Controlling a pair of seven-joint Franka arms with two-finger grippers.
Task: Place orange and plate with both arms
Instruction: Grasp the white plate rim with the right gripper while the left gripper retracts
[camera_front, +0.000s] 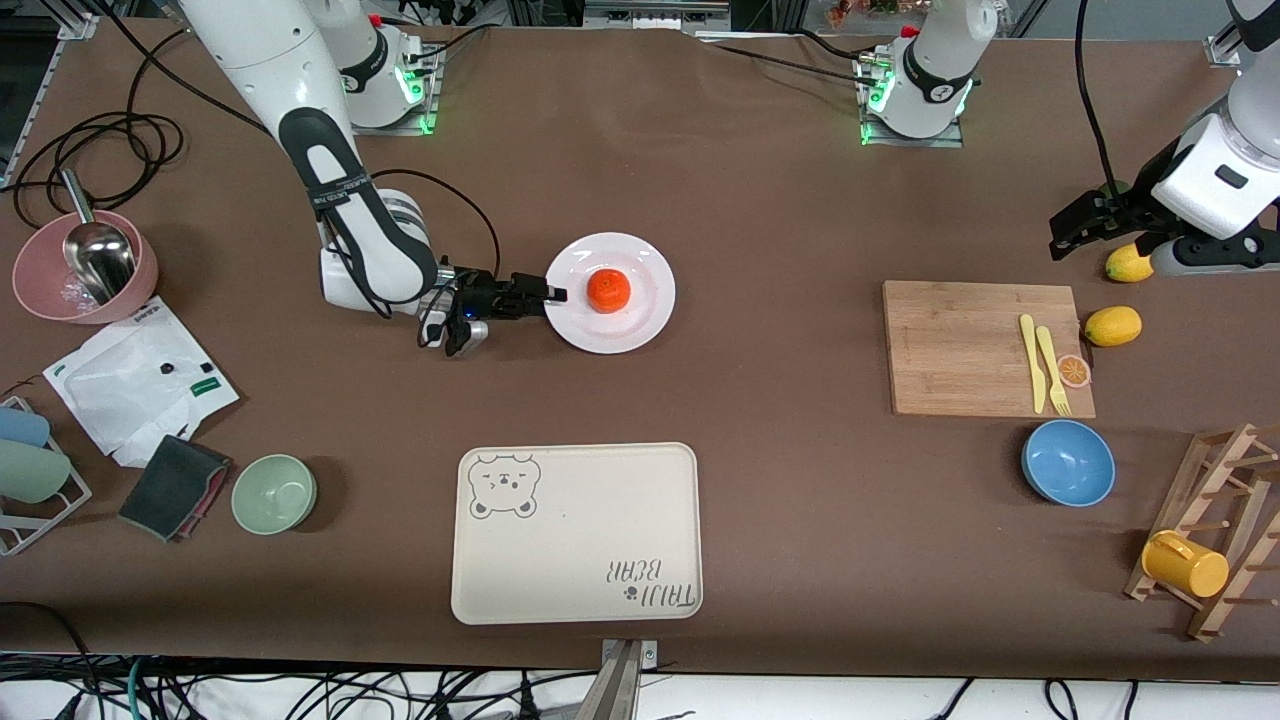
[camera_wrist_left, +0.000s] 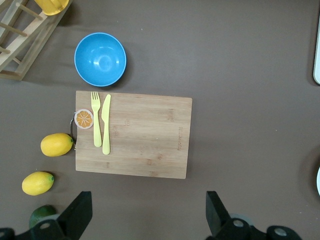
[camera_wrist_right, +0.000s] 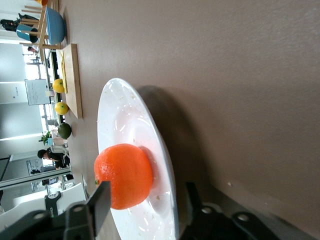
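A bright, dimpled orange (camera_front: 608, 290) sits mid-plate on the glossy white plate (camera_front: 645, 317), mid-bench. The right hand (camera_front: 556, 295) straddles the plate's rim, fingers partly closed around it. The left hand (camera_front: 1062, 238) hangs wide open, empty, waiting above the lemons (camera_front: 1113, 325).

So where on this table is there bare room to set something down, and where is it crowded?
Bare brown table lies between the plate and the cutting board, and between the bear tray and the blue bowl. The tray is bare too. It is crowded by the pink bowl, white bag and green bowl, and around the lemons under the left gripper.
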